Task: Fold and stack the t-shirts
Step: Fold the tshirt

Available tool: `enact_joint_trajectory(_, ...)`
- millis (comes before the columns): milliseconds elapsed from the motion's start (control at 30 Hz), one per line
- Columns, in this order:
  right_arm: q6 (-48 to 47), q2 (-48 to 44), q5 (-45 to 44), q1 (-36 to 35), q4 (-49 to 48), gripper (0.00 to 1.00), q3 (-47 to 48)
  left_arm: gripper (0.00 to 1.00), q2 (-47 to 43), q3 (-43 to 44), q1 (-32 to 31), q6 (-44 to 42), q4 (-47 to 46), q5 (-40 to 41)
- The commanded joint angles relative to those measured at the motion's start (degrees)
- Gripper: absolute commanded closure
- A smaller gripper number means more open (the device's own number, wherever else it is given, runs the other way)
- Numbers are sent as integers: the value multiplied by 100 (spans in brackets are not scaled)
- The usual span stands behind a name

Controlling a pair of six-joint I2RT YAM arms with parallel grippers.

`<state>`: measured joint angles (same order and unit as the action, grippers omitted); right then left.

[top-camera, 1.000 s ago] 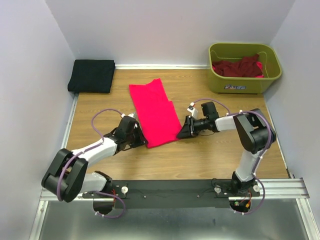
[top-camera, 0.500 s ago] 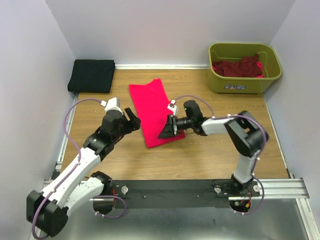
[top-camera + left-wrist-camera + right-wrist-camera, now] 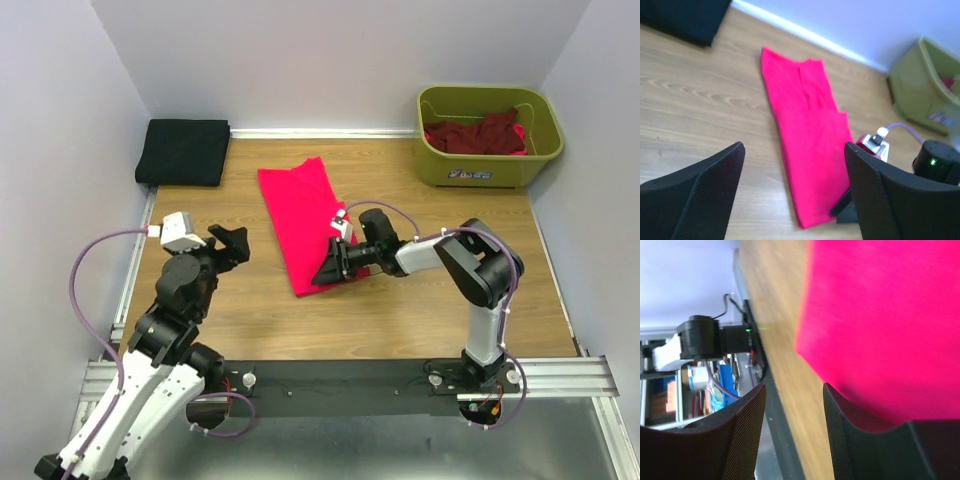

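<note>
A bright pink-red t-shirt (image 3: 303, 222) lies folded into a long strip on the wooden table (image 3: 400, 310). It also shows in the left wrist view (image 3: 807, 140) and the right wrist view (image 3: 880, 315). My left gripper (image 3: 228, 243) is raised to the left of the strip, open and empty (image 3: 794, 152). My right gripper (image 3: 328, 270) sits low at the strip's near right corner. It is open (image 3: 795, 388), with bare wood between the fingers and one finger (image 3: 860, 440) against the cloth edge. A black t-shirt (image 3: 183, 151) lies folded at the back left. Dark maroon t-shirts (image 3: 478, 135) fill the tub.
The olive-green tub (image 3: 490, 165) stands in the back right corner against the wall. White walls close in the table on the left, back and right. A metal rail (image 3: 400, 375) with the arm bases runs along the near edge.
My left gripper has opened wide, let go of the pink shirt's near edge and drawn back up and to the left. My right gripper has slid left onto the near corner and widened.
</note>
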<state>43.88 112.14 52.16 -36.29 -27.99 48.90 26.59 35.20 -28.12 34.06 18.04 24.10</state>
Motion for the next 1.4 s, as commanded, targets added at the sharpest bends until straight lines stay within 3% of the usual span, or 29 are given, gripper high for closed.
enact_joint_trajectory(0, 33, -237, -294, -413, 232, 43, 548, 10, -461, -277, 26, -198, -231, 587)
enact_joint_trajectory(267, 200, 1273, -268, -932, 48, 42, 1253, 6, -260, -286, 26, -321, -310, 535)
enact_joint_trajectory(400, 209, 1460, -250, -1002, 13, 42, 1201, 6, -251, -338, 26, -453, -424, 403)
enact_joint_trajectory(533, -19, 882, -381, -976, 415, 42, 1183, 6, -373, -461, 35, -576, -670, 175)
enact_joint_trajectory(633, -686, 163, -908, -862, 1434, 40, 1297, 6, -313, -497, 35, -585, -741, -27)
enact_joint_trajectory(767, -1021, -814, -1497, -310, 1945, 39, 911, 6, 12, -462, 26, -515, -715, -343)
enact_joint_trajectory(967, -1820, -2019, -3832, 26, 4365, 33, 909, 6, 724, -418, 26, 3, -583, -1467)
enact_joint_trajectory(1000, -1839, -2064, -4532, 26, 4676, 33, 980, 6, 916, -409, 17, 73, -461, -1574)
enact_joint_trajectory(1133, -1725, -2248, -5609, 17, 5479, 35, 999, 6, 1286, -444, -1, 294, -293, -2005)
enact_joint_trajectory(1367, -1602, -1845, -5462, 35, 5611, 45, 989, 6, 1577, -453, -88, 311, -284, -2023)
